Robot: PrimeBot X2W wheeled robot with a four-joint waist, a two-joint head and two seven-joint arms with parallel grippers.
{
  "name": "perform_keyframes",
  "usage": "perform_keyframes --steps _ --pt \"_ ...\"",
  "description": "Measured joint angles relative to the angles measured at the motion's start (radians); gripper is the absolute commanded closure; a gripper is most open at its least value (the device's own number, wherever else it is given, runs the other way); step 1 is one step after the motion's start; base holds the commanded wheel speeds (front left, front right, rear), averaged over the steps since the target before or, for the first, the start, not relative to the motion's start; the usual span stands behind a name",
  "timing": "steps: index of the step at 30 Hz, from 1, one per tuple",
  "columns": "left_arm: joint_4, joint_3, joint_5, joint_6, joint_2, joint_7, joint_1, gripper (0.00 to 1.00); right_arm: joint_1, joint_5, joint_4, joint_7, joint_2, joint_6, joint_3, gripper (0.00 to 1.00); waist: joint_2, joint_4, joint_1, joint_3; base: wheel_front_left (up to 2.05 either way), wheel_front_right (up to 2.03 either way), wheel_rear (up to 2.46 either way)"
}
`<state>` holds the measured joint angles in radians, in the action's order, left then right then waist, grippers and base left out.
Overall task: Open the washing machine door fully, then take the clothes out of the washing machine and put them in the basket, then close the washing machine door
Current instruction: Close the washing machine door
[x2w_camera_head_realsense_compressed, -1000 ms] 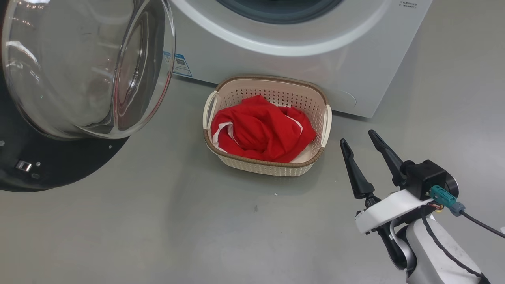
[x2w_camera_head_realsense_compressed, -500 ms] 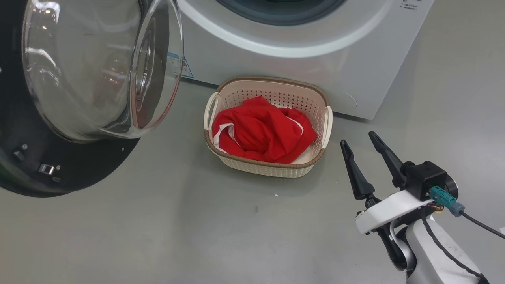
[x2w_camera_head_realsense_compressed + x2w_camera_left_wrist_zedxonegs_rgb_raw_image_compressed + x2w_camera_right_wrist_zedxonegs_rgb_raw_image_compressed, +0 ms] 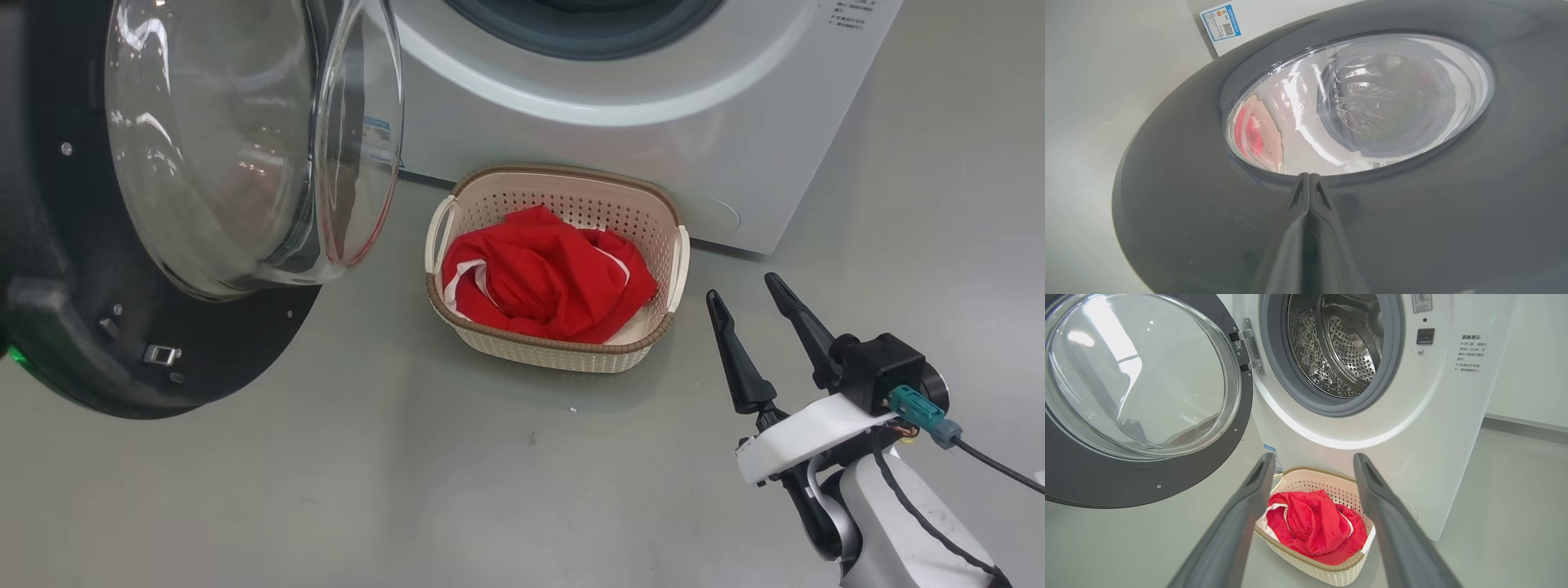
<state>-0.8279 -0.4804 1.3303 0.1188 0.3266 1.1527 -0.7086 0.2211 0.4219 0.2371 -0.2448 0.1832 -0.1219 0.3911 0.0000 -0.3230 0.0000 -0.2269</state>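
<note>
The left tool (image 3: 1309,181), pressed together, is touching the black rim of the washing machine door (image 3: 204,180), which is hanging open left of the washing machine (image 3: 620,139). The clothes (image 3: 547,278) are lying in the basket (image 3: 563,355) before the machine. The right tool (image 3: 742,287) is hovering spread and empty, right of the basket.

From where I stand, the washing machine door (image 3: 204,359) runs off the left and top edges in the head view, and its glass bowl smears the blue label sticker (image 3: 377,139) behind it. The clothes (image 3: 547,273) hide the floor of the basket (image 3: 563,355). The print (image 3: 1470,353) on the washing machine (image 3: 1437,428) is too small to read.
</note>
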Motion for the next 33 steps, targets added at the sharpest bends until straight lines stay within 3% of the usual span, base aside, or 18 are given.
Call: perform_keyframes --steps 10,17,23,33 --pt "0.093 0.033 0.0 0.001 -0.048 0.03 0.052 1.0 -0.004 0.0 0.004 -0.003 -0.004 0.0 -0.001 0.0 0.0 -0.005 0.0 0.012 0.0 0.0 0.0" --pt "0.149 0.03 -0.003 0.001 -0.052 0.001 0.084 1.0 -0.005 0.0 0.007 -0.003 -0.01 0.0 -0.001 0.0 0.0 -0.007 0.0 0.016 0.0 0.0 0.0" --pt "0.255 0.031 -0.016 0.001 -0.054 -0.065 0.108 1.0 -0.006 0.004 0.017 -0.003 -0.012 0.0 -0.004 0.0 0.0 -0.007 0.0 0.026 0.0 0.0 0.0" --pt "0.473 0.072 -0.139 0.001 -0.043 -0.241 0.226 1.0 -0.026 0.009 0.022 -0.003 -0.023 0.0 -0.008 0.0 0.0 -0.011 -0.0001 0.05 0.0 0.0 0.0"
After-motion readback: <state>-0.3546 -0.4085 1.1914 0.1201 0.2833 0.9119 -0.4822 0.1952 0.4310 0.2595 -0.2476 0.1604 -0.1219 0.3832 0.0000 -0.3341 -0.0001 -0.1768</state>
